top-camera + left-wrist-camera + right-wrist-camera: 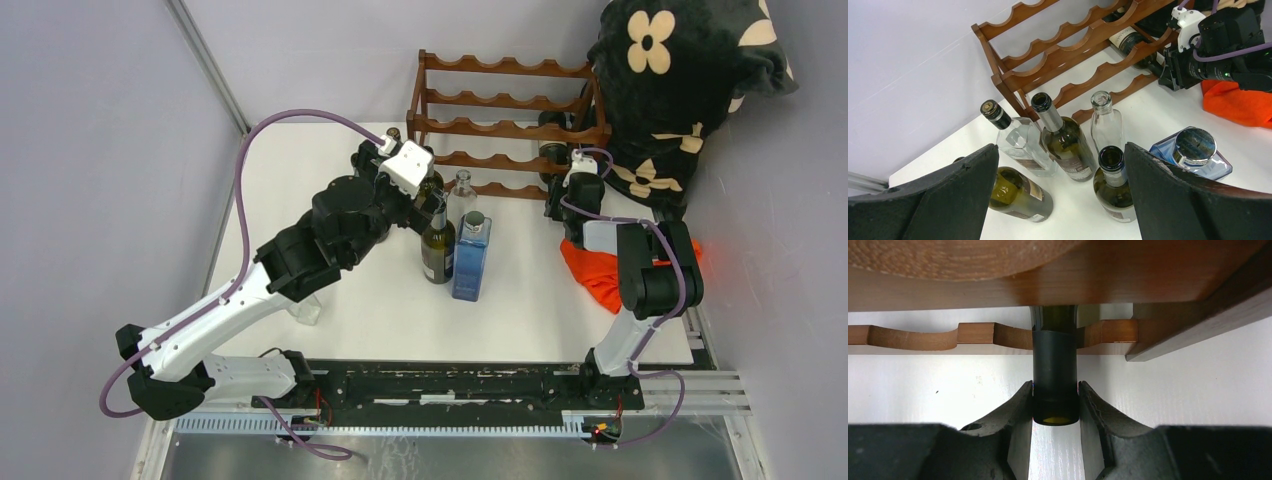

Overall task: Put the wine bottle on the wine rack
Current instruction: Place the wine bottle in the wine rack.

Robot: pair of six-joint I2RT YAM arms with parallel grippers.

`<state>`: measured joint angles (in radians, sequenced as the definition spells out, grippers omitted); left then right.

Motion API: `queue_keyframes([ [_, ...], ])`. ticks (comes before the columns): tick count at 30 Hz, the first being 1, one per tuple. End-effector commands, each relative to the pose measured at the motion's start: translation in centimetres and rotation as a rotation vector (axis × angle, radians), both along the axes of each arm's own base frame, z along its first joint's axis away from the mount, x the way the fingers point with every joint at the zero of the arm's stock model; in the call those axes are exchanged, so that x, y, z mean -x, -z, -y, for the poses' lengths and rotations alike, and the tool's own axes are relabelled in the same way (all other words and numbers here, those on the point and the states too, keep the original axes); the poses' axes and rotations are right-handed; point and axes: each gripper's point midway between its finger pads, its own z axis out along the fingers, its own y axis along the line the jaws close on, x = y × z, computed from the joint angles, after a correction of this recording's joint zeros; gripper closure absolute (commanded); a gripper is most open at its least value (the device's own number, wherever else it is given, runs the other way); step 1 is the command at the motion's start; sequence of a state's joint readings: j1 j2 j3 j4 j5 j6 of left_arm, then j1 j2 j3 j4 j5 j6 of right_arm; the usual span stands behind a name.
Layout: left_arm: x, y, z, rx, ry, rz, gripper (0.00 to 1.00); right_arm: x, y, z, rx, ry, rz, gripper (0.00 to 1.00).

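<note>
Wine bottle (1055, 371) lies level on the wine rack (983, 337), its neck clenched in the right tool (1055, 388) and its long axis running straight away into the rack. Left wrist view: left tool (1059, 150) hangs released over standing bottles (1065, 140). From above, the left arm is nearer.

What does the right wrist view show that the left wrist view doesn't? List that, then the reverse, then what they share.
Right wrist only: a close look at the right gripper shut on the neck of the wine bottle, its mouth facing the camera.
Left wrist only: the open left gripper above standing green bottles, a clear bottle, a blue bottle with a silver cap, and an orange cloth.
Both: the wine rack and the white table.
</note>
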<state>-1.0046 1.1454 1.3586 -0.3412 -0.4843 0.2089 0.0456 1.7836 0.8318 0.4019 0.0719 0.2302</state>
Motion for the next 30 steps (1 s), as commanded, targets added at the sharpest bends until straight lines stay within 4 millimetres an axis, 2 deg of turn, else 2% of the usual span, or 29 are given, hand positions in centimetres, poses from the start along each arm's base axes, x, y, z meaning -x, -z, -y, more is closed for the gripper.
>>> queue_keyframes([
  [1, 0.2, -2.9, 0.1, 0.093, 0.015, 0.035, 0.00, -2.9, -3.9, 1.2, -0.002, 0.069, 0.152, 0.76],
  [5, 0.2, -2.8, 0.2, 0.099, 0.018, 0.030, 0.00, -2.9, -3.6, 1.4, 0.000, 0.077, 0.157, 0.69],
  [11, 0.4, -3.2, 0.3, 0.114, 0.028, 0.029, 0.01, -2.6, -3.6, 1.3, 0.019, 0.058, 0.150, 0.41],
  [14, 0.7, -4.3, 0.4, 0.153, 0.044, 0.036, 0.01, -2.1, -4.3, 1.1, 0.035, 0.022, 0.150, 0.30],
  [19, 1.5, -6.7, 1.2, 0.226, 0.106, 0.053, 0.00, -0.5, -6.0, 0.1, 0.061, -0.092, 0.151, 0.26],
  [23, 2.5, -8.2, 2.1, 0.284, 0.180, 0.053, 0.00, 2.3, -7.0, -3.1, 0.045, -0.367, 0.139, 0.25],
  [24, 2.7, -8.5, 2.2, 0.298, 0.194, 0.053, 0.00, 3.0, -7.4, -2.9, 0.050, -0.434, 0.141, 0.25],
  [27, 3.4, -8.9, 2.1, 0.335, 0.220, 0.052, 0.00, 6.0, -7.9, -4.2, 0.041, -0.610, 0.115, 0.23],
  [30, 3.9, -8.9, 1.9, 0.362, 0.237, 0.053, 0.00, 8.5, -8.9, -4.3, 0.044, -0.696, 0.113, 0.23],
])
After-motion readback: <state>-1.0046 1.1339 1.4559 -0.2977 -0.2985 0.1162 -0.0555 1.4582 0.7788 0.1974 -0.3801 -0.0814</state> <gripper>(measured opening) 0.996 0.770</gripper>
